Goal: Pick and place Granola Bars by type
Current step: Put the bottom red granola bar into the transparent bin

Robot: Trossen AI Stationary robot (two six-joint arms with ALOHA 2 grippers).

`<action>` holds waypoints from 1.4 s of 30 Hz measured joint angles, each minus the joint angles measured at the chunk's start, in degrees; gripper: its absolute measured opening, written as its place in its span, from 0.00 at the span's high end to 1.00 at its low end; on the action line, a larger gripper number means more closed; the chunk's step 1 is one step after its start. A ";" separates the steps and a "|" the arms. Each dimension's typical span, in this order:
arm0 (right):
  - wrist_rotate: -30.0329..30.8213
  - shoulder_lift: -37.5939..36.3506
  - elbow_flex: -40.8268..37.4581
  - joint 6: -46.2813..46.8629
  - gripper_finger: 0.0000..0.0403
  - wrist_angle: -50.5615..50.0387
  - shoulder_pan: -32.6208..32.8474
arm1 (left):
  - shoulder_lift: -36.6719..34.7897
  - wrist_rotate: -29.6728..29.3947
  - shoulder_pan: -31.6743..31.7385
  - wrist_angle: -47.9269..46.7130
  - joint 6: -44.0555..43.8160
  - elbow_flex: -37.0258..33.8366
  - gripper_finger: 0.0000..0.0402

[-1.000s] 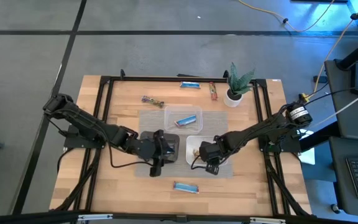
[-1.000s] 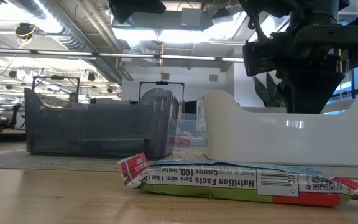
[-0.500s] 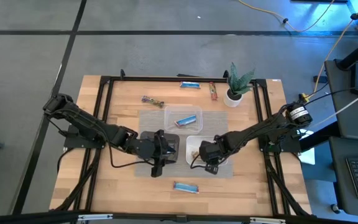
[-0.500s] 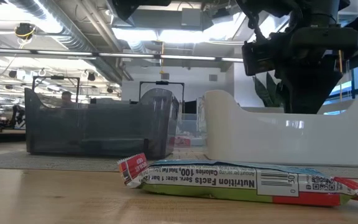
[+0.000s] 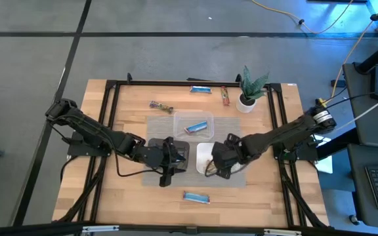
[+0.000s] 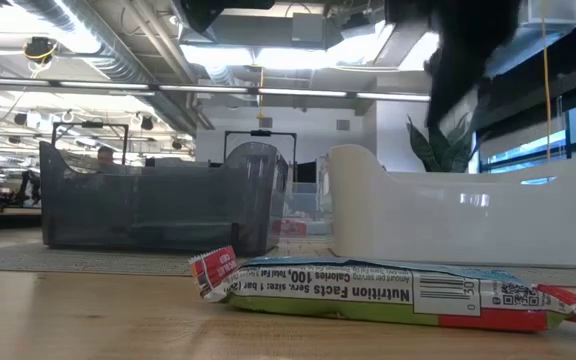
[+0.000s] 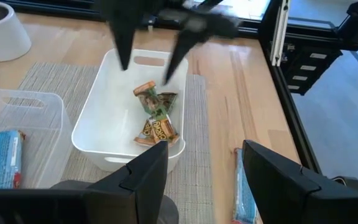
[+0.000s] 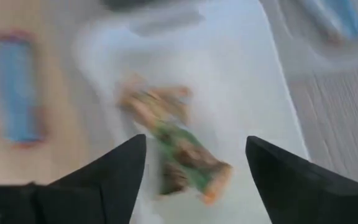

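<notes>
A: While hovering over the white tray (image 5: 202,152), right of frame center in the high view, right gripper (image 7: 146,62) with fingers spread apart, gripping nothing.
B: Confirmed from right wrist view: green/brown bars (image 8: 178,144) lying loose below, between the two dark fingers (image 8: 107,171).
A: Left wrist view: same green/brown/orange bars (image 7: 155,116) piled in the middle of the white tray, touching each other.
B: Left gripper (image 5: 165,176)?
A: Parked left of center over the black tray (image 5: 178,149), pointing toward frame right. Fingers partly apart in its own wrist view (image 7: 142,180), nothing between them.
B: Other bars?
A: Bright blue bar (image 5: 195,127) in the clear tray (image 5: 193,115), center of frame. Another blue bar (image 5: 196,196) on bare wood (image 5: 123,196) at lower center. Blue bar (image 5: 201,90) and an orange-brown bar (image 5: 225,96) at top center, near the potted plant (image 5: 249,88). Dark-wrapped bar (image 5: 161,106) upper left of the clear tray.
B: Low view?
A: Green-and-red bar (image 6: 388,293) flat on wood in the foreground, label upside down. Trays behind it.
</notes>
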 joint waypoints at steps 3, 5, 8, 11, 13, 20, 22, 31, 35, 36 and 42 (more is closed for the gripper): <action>0.13 -0.23 4.28 -3.71 0.31 1.28 2.90 | 0.00 0.27 -0.02 -0.01 -0.06 0.00 0.51; 1.12 -0.08 6.20 -5.92 0.31 3.78 5.33 | 0.00 1.52 0.00 -0.01 -0.08 0.00 0.51; 4.00 0.74 6.91 -6.16 0.31 9.87 9.33 | -0.02 3.31 0.00 -0.10 -0.02 0.00 0.51; 5.11 2.32 6.91 -6.03 0.31 13.89 12.53 | -0.02 4.60 0.00 -0.53 0.02 0.00 0.51; 5.84 4.00 6.89 -5.98 0.31 15.72 14.33 | -0.04 4.64 -0.02 -0.68 0.02 0.00 0.51; 7.11 12.97 6.88 -7.35 0.31 28.16 18.04 | -0.04 4.62 -0.02 -3.95 0.02 0.00 0.51; 7.11 15.75 6.84 -5.46 0.31 30.26 18.03 | -0.04 4.63 -0.02 -4.48 0.02 0.00 0.51; 6.21 23.97 6.80 -0.59 0.31 32.51 16.93 | -0.04 4.75 -0.37 -5.15 0.00 0.00 0.51; 6.15 25.35 6.80 -0.13 0.31 31.90 16.71 | -0.04 4.71 -0.73 -5.17 -0.06 0.00 0.51; 6.15 25.78 6.80 -0.13 0.31 32.00 16.67 | -0.04 4.68 -0.76 -5.17 -0.04 0.00 0.51; 6.00 28.76 6.80 0.17 0.31 32.00 16.59 | -0.04 4.66 -0.81 -5.12 -0.02 0.00 0.51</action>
